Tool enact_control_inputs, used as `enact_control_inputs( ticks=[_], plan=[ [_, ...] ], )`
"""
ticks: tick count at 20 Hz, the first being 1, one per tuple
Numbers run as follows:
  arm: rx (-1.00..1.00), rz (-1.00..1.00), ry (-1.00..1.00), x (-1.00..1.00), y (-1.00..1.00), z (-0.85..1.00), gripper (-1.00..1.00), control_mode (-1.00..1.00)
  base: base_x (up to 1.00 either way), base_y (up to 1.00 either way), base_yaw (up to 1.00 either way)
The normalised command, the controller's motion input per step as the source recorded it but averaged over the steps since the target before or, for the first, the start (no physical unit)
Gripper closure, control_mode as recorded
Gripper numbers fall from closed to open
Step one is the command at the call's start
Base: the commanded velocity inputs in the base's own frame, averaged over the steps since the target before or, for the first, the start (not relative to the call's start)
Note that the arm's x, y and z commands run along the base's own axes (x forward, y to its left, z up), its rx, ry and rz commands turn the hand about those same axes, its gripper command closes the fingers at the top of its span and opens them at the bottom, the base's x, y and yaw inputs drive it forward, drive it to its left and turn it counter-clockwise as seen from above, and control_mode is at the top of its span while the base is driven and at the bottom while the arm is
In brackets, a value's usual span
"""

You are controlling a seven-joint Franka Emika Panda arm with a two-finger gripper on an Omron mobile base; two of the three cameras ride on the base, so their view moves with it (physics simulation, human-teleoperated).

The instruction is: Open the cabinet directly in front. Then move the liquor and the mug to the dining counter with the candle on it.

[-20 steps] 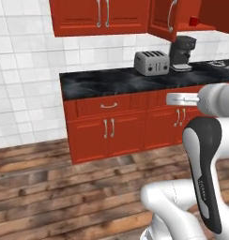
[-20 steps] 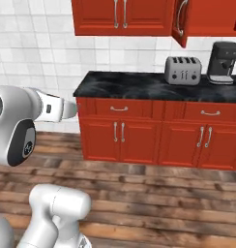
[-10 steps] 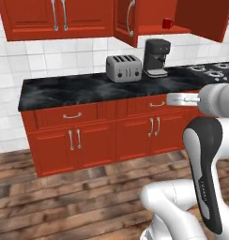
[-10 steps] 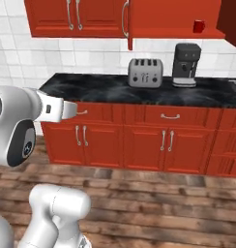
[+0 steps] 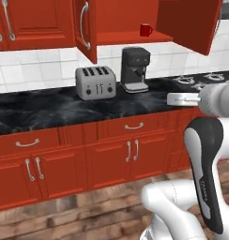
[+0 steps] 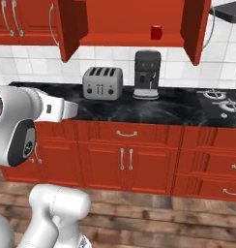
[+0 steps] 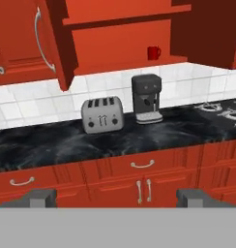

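Red wall cabinet (image 5: 130, 21) with both doors swung wide: left door (image 5: 86, 28) edge-on, its curved silver bar handle toward the viewer, right door (image 5: 189, 23) angled outward. On the red shelf inside, toward the right end, a small glossy red mug (image 5: 145, 30), upright, handle to the viewer's right in the hand view, well apart from either door. Liquor bottle not made out anywhere on the shelf. Below the cabinet, white tiled wall and black white-veined marble wall counter (image 5: 46, 112); on it a silver four-slot toaster (image 5: 95, 83) and, just beside it to the right, a dark coffee machine (image 5: 135, 69), the mug almost directly above the machine. Further right along the counter, silver burner grates of a hob (image 6: 221, 99). Under the counter, red base cabinets (image 5: 111, 154) with drawers and paired silver handles; wood-plank floor (image 5: 88, 215) in front. White arm raised at counter height, well short of the counter and well below the shelf. Gripper (image 7: 119, 197) spread to full width, the two dark fingertips (image 7: 40, 197) far apart at the bottom corners of the hand view, nothing between them, nothing touched.
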Motion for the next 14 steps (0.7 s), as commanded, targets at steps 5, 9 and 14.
enact_control_inputs(
  ticks=[5, 9, 14],
  plan=[
    [0.0, 0.0, 0.0, 0.0, 0.0, 0.0, -1.0, 1.0, 0.99, -0.34, 0.0],
    [0.0, 0.0, 0.0, 0.0, 0.0, 0.0, -1.0, 1.0, 1.0, -0.07, 0.0],
    [0.0, 0.0, 0.0, 0.0, 0.0, 0.0, -1.0, 1.0, 0.83, -0.09, 0.0]
  ],
)
